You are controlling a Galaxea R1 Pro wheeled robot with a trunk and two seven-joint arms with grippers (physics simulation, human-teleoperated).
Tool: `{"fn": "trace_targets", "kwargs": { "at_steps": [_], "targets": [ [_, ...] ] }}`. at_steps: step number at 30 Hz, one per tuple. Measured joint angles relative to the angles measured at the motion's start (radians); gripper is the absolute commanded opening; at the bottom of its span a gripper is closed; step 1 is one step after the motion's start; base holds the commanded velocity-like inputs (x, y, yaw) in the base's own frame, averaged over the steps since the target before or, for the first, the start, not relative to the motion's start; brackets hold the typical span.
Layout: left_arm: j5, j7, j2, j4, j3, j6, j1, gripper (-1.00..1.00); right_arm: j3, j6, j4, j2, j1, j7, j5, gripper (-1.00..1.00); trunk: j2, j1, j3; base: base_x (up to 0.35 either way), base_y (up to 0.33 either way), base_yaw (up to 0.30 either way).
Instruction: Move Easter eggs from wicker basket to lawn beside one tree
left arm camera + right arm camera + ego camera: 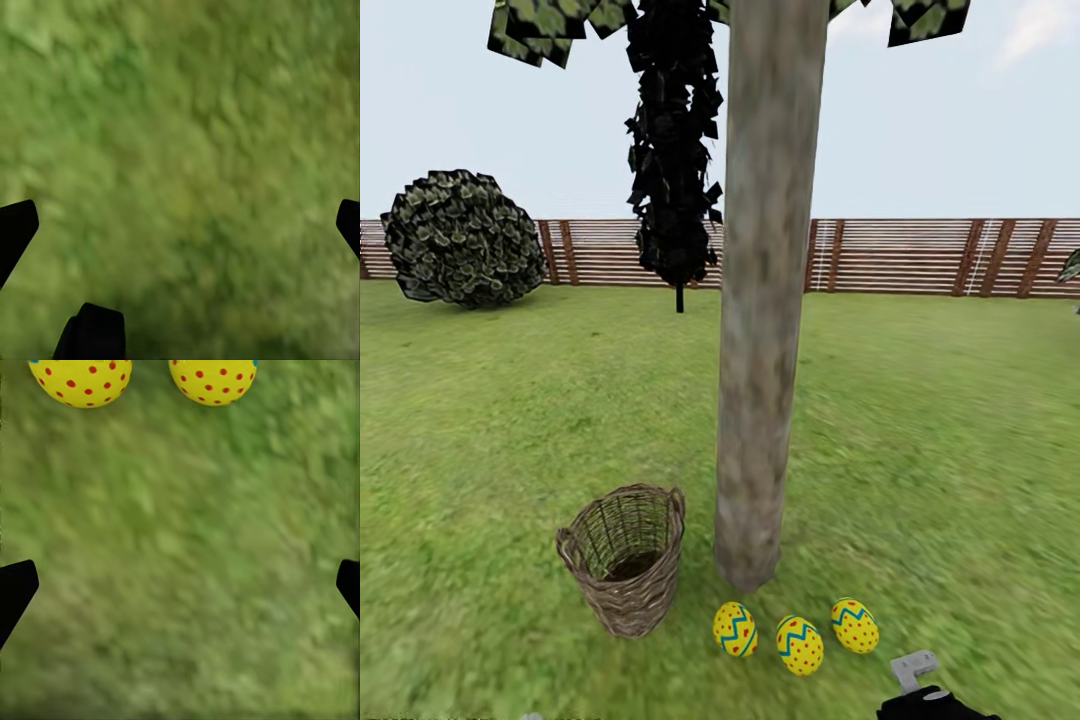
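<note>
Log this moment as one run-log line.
eggs: three on lawn by tree | basket: no eggs seen | left gripper: open | right gripper: open

nothing here can be read: no words, labels, brands or numbers anywhere. the eggs [799,645] carry only blue zigzags and red dots, which are pattern, not writing.

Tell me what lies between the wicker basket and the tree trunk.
Only a narrow strip of bare lawn separates the wicker basket from the tree in the head view; they stand apart.
</note>
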Motion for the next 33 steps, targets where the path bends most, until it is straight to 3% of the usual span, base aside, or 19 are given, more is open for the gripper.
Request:
{"fn": "trace_targets", "kwargs": {
  "at_steps": [19,26,33],
  "targets": [
    [0.000,-0.001,-0.001,0.000,0.000,0.000,0.000,1.00,0.000,-0.024,-0.004,-0.002,0.024,-0.001,0.003,1.00,0.133,-0.073,0.048,0.000,0.000,0.008],
    [-0.002,-0.001,-0.025,0.001,-0.004,0.000,0.000,1.00,-0.003,-0.012,-0.001,-0.003,0.025,-0.015,0.001,1.00,0.182,-0.100,0.065,0.000,0.000,-0.212],
    [-0.003,-0.001,-0.029,0.001,-0.003,0.000,0.000,1.00,-0.008,-0.009,0.012,-0.004,0.025,-0.056,-0.004,1.00,0.231,-0.127,0.086,0.000,0.000,-0.273]
  ]
}}
